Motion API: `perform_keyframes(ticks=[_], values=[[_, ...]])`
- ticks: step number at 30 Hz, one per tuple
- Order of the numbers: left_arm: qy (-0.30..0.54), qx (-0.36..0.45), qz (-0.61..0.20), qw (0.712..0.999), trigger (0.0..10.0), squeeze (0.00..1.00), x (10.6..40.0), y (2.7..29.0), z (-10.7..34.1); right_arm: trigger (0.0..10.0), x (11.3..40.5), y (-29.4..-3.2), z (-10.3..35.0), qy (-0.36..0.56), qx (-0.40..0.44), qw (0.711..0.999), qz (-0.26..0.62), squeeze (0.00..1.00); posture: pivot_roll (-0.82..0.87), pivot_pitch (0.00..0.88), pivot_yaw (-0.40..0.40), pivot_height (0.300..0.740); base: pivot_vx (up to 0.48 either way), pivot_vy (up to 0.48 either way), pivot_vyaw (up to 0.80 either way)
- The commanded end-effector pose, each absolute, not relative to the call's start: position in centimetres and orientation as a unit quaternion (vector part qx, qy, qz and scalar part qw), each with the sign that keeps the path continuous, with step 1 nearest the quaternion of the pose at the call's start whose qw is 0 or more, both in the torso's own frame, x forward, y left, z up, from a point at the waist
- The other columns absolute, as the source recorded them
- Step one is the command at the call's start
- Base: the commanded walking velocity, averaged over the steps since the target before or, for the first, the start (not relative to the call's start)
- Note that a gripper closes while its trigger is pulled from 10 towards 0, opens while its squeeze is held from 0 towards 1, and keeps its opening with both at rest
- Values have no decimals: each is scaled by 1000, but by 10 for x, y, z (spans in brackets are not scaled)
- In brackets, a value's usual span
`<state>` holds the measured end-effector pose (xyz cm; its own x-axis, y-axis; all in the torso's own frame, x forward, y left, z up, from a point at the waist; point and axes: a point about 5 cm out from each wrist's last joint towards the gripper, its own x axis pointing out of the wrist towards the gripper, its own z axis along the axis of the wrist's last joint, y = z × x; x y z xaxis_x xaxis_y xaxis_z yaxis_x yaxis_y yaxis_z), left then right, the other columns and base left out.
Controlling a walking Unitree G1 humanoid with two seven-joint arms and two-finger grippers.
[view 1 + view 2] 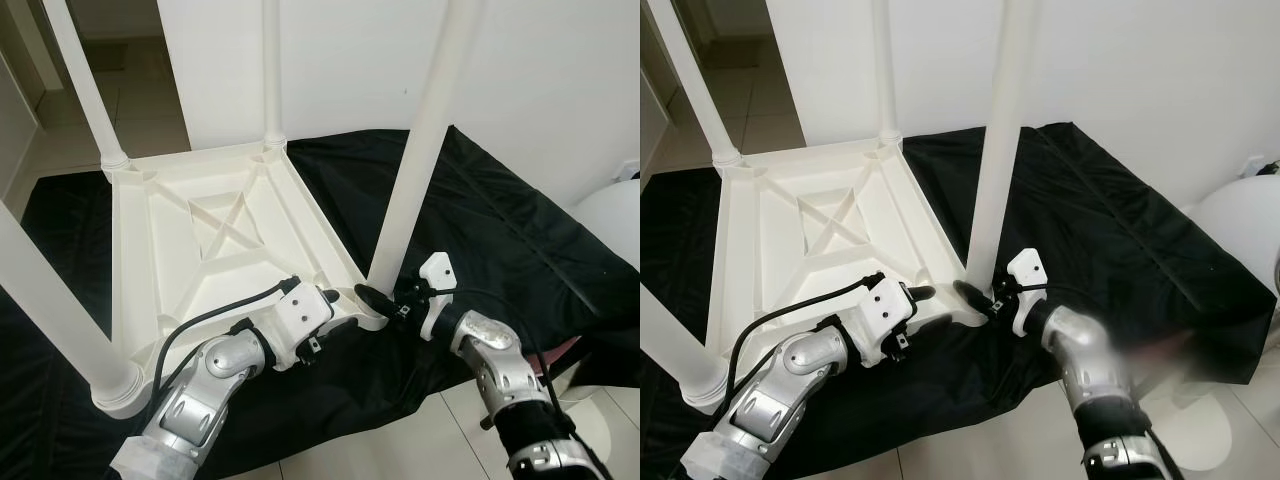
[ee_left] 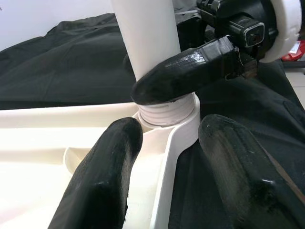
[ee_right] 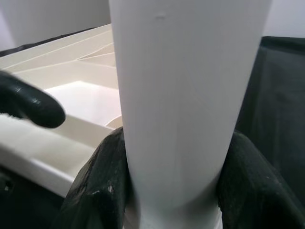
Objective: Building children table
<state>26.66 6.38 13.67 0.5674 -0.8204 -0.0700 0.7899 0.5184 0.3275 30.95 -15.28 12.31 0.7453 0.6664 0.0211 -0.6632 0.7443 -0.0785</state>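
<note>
A white plastic children's table (image 1: 200, 260) lies upside down on a black cloth (image 1: 500, 230), its legs pointing up. My right gripper (image 1: 383, 297) is shut on the near right leg (image 1: 420, 140) just above its base; in the right wrist view its fingers (image 3: 95, 186) hug both sides of the leg (image 3: 186, 95). The screw thread (image 2: 167, 112) at the leg's foot sits in the corner socket. My left gripper (image 1: 330, 297) is open around the table's rim (image 2: 167, 157) right beside that socket, one finger (image 2: 105, 176) inside and one outside.
Three more legs stand in the other corners: far left (image 1: 85, 80), far middle (image 1: 270, 70), near left (image 1: 50, 310). A white wall rises behind. A white rounded object (image 1: 615, 215) sits at the right. Pale tile floor (image 1: 420, 430) lies in front.
</note>
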Motion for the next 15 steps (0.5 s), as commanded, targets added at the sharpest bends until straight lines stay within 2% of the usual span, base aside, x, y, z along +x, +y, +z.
perform_keyframes(ticks=[1,4,8,11,12,15], values=[[-41,162,-468,868,10000,0,264,64,133,10000,309,-153,128,-25,-13,958,284,0,-63,0,13,740,0,0,0],[-41,161,-468,868,10000,0,264,64,133,10000,309,-152,129,-24,-13,961,276,0,-63,0,13,740,0,0,0],[-39,160,-467,869,10000,0,264,64,132,10000,303,-139,133,-39,7,966,255,0,-64,0,14,740,0,0,0],[-38,159,-468,869,10000,0,263,64,131,10000,299,-127,131,-43,22,976,210,0,-65,0,16,740,0,0,0],[-36,158,-469,868,10000,0,261,63,131,10000,294,-117,127,-35,21,982,185,0,-67,0,14,740,0,0,0],[-36,159,-469,868,10000,0,260,63,129,10000,292,-113,125,-29,35,987,153,0,-63,0,9,740,0,0,0]])
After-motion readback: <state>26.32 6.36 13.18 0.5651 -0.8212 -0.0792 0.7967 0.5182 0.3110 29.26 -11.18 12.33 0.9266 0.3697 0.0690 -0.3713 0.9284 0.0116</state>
